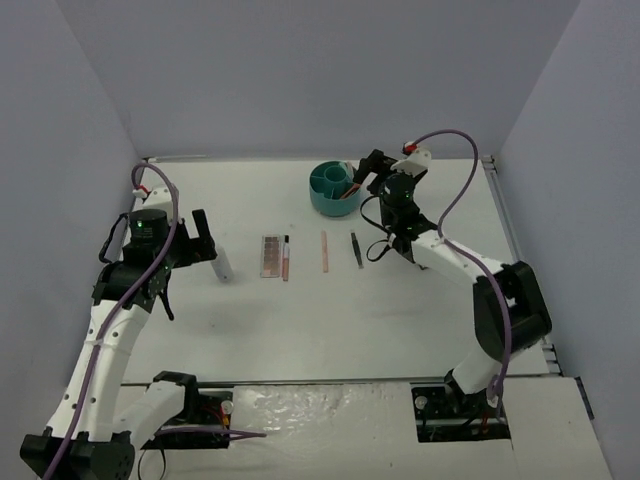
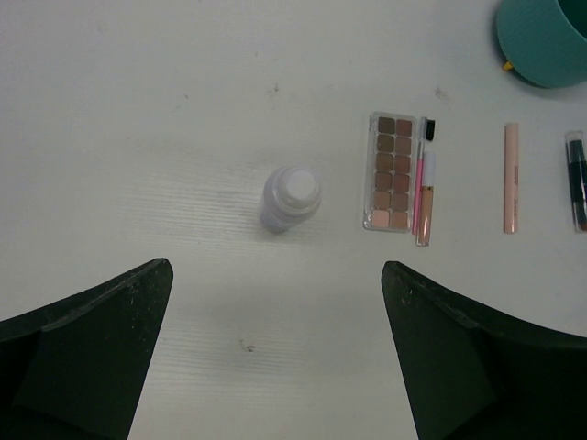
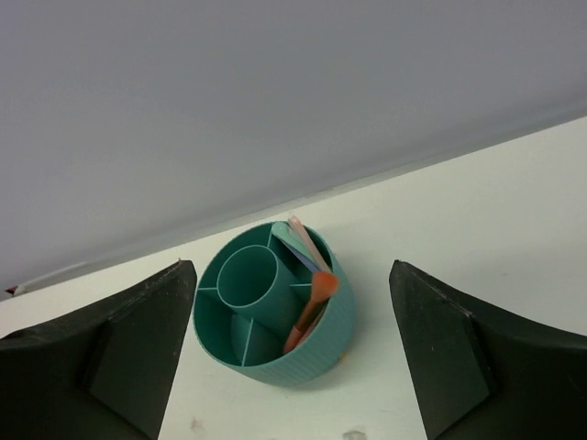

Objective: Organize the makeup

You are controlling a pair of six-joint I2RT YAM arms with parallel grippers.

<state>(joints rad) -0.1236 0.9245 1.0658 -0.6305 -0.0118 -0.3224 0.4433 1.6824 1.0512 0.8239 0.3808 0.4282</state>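
- Right gripper [image 3: 292, 270] released and empty, near teal cup [image 3: 323, 353].
- Orange stick [image 3: 309, 314] and pink stick [image 3: 307, 240] lean in one outer compartment.
- Left gripper [image 2: 277, 268] released, empty.

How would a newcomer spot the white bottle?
On the white table, a row of makeup runs across the middle. The white bottle is at its left end, beside the eyeshadow palette. It alone is round and plain white; the rest are flat or thin sticks.

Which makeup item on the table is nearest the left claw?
The white bottle, alone at the left end of the row. The palette and the sticks lie farther right, toward the teal cup.
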